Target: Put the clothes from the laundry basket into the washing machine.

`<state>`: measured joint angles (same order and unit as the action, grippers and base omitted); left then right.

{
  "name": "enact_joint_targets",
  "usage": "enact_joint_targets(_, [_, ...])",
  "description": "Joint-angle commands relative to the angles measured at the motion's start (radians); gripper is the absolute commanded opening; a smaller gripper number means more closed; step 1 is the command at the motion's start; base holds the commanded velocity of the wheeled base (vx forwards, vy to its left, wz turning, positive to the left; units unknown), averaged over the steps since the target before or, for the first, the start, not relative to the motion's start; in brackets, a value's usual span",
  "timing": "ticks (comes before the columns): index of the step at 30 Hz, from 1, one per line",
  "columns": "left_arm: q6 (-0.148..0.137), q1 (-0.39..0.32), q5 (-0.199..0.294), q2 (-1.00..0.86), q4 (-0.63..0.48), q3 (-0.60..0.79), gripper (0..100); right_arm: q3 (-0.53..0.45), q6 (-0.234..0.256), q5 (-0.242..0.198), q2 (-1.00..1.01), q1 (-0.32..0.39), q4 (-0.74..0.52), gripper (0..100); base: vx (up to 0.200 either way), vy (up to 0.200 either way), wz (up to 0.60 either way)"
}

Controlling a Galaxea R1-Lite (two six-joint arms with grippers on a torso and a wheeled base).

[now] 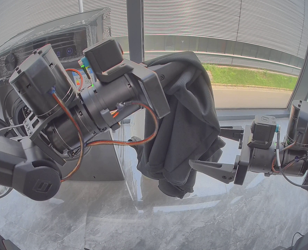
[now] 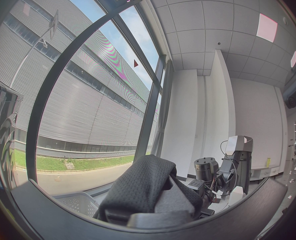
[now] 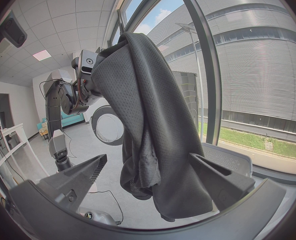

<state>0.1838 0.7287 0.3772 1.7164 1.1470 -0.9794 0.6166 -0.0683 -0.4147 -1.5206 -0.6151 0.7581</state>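
A dark grey mesh garment [image 1: 185,122] hangs in long, loose folds from the left pincer [image 1: 169,70], its top bunched over the fingers and its lower end dangling above the marble floor, between the spread fingers of the right pincer [image 1: 206,146]. The silver front-loading washing machine [image 1: 56,35] stands by the window on the robot's left, its round door [image 3: 108,127] standing open. The pale, perforated laundry basket [image 3: 228,157] sits on the floor against the window, beyond the garment.
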Motion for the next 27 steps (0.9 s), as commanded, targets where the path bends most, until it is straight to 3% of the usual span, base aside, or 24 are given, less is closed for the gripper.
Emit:
enact_joint_targets(1, [0.000,-0.002,0.000,0.005,0.000,-0.002,0,-0.001,-0.001,0.004,-0.001,-0.002,0.001,100,0.000,0.000,0.00])
enact_joint_targets(21, [0.000,-0.002,0.002,0.011,0.000,-0.021,0,0.035,-0.002,0.010,-0.023,-0.011,0.001,100,0.000,0.000,0.00])
enact_joint_targets(22, [0.000,-0.002,0.000,0.011,0.000,-0.021,0,0.034,-0.002,0.010,-0.023,-0.011,0.001,0,0.000,0.000,0.00])
enact_joint_targets(27, [0.000,-0.009,0.002,0.012,-0.001,-0.021,0,0.028,-0.002,0.011,-0.010,-0.009,0.000,0,0.000,0.000,0.00])
